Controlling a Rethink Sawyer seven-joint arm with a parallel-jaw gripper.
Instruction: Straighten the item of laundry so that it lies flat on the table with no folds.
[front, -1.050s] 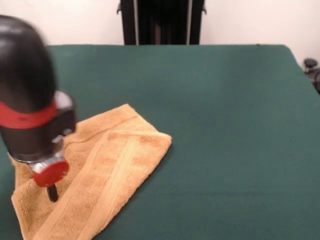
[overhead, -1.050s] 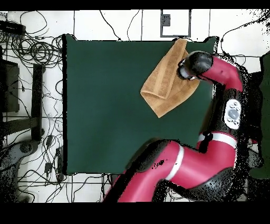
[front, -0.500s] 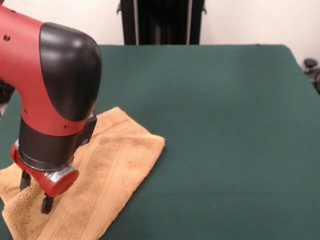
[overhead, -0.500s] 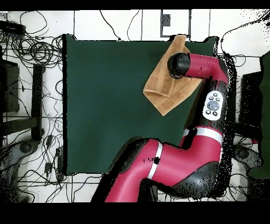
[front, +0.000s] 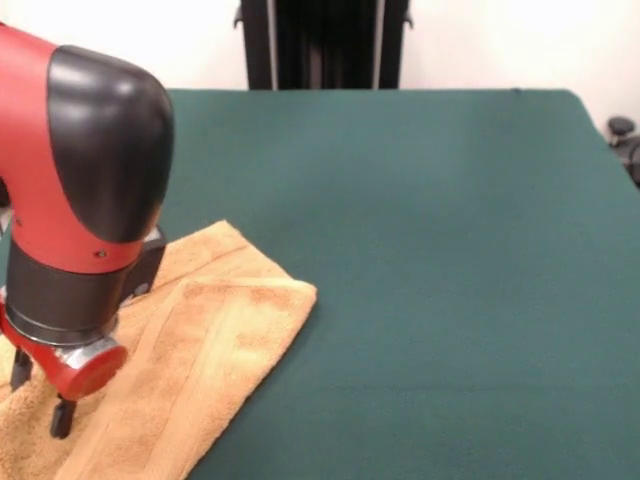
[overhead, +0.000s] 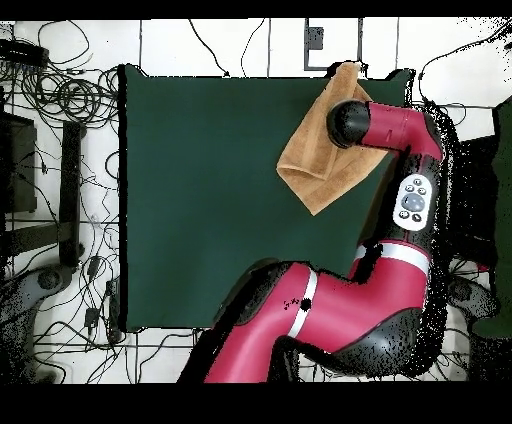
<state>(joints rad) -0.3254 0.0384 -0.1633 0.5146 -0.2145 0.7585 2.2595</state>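
End effector (front: 38, 395), prongs spread, pressing into the towel (front: 205, 345) directly beneath it. Towel folded double at the surface (front: 450, 250) edge. Risk: outward dragging could pull the cloth overboard.

The arm (front: 75, 160) is glossy red with a rounded black cap on its end joint and small dark screw heads dotting the red shell. Below this sits a black cylindrical wrist section (front: 60, 295), then a silver ring and a red disc-shaped flange. Two short black fingers (front: 62, 415) hang under the flange. In the overhead view the long red links carry white bands at the joints, black joint covers, and a grey oval button panel (overhead: 412, 198) on the forearm.
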